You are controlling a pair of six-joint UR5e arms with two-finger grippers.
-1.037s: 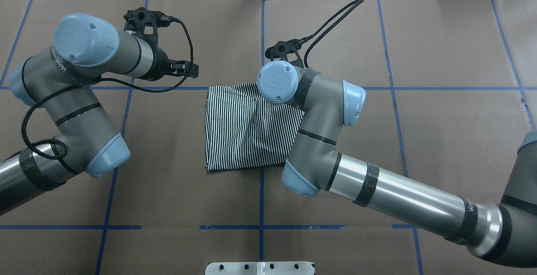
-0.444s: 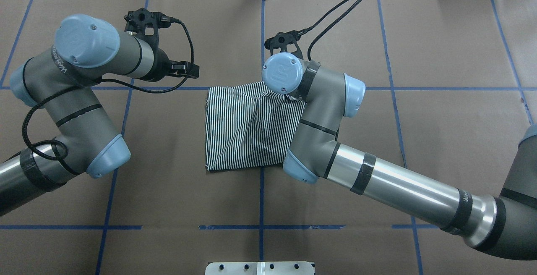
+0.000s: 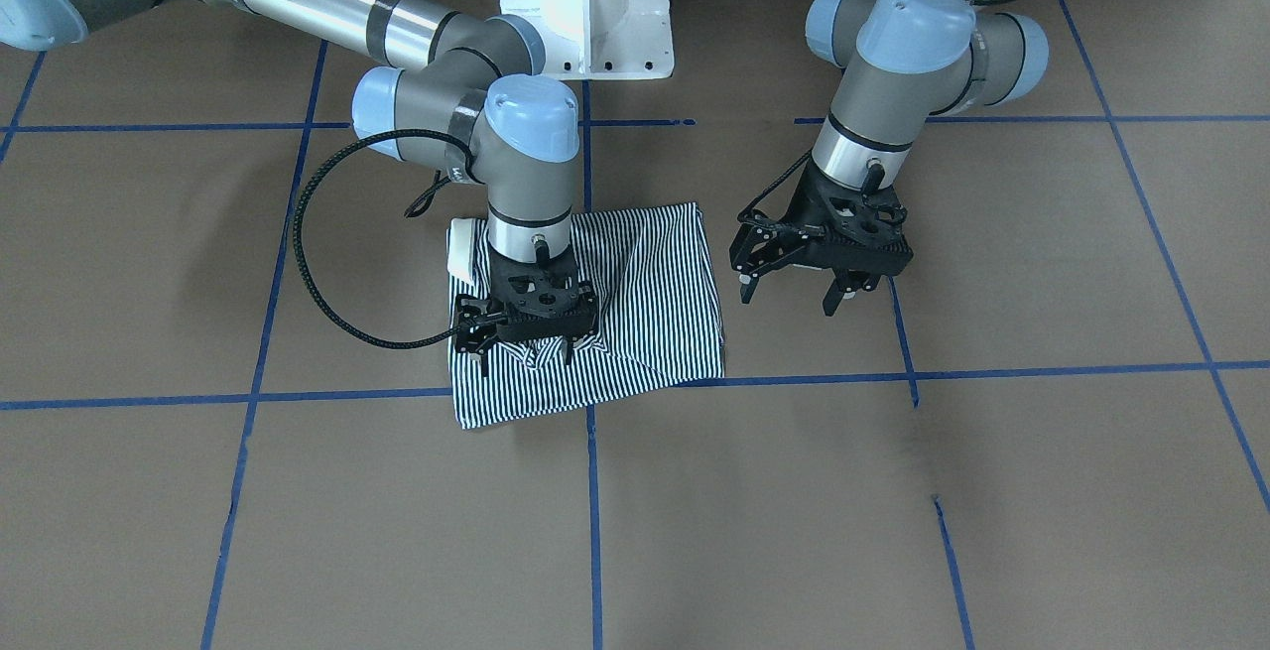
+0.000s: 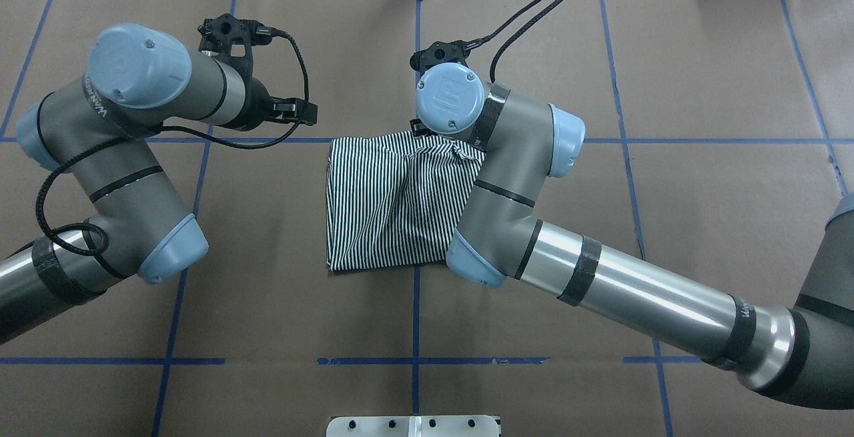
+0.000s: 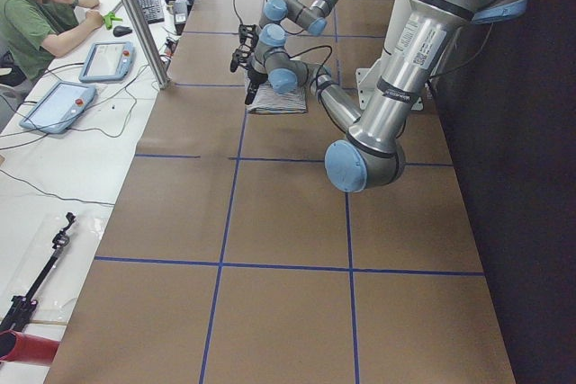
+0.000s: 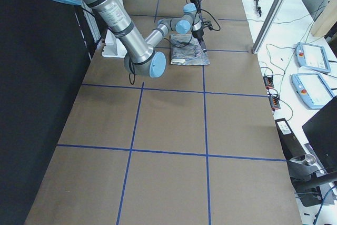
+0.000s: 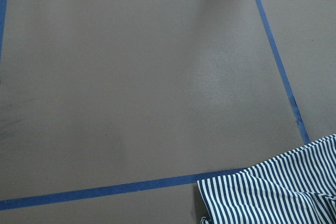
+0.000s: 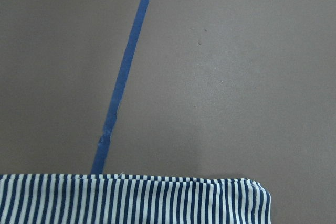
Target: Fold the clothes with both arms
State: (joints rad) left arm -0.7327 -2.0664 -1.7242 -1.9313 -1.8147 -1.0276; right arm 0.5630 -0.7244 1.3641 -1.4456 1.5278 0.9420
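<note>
The striped polo shirt (image 3: 635, 303) lies folded into a rough rectangle at the table's middle (image 4: 387, 203), its white collar (image 3: 461, 248) poking out at the side nearest the robot. My right gripper (image 3: 526, 357) hangs open just over the shirt's far part, fingers either side of a small pucker of cloth (image 4: 460, 150). My left gripper (image 3: 787, 295) is open and empty, hovering over bare table beside the shirt. The left wrist view shows only a shirt corner (image 7: 278, 198); the right wrist view shows the shirt's edge (image 8: 131, 200).
Brown paper with blue tape lines (image 4: 415, 330) covers the table. The white pedestal base (image 3: 585, 5) stands at the robot's side. A post (image 5: 135, 15), pendants (image 5: 54, 105) and a seated person (image 5: 45, 6) are beyond the far edge.
My right wrist has moved away from the robot toward the shirt's far edge, leaving a pucker in the cloth. The left arm has barely moved.
</note>
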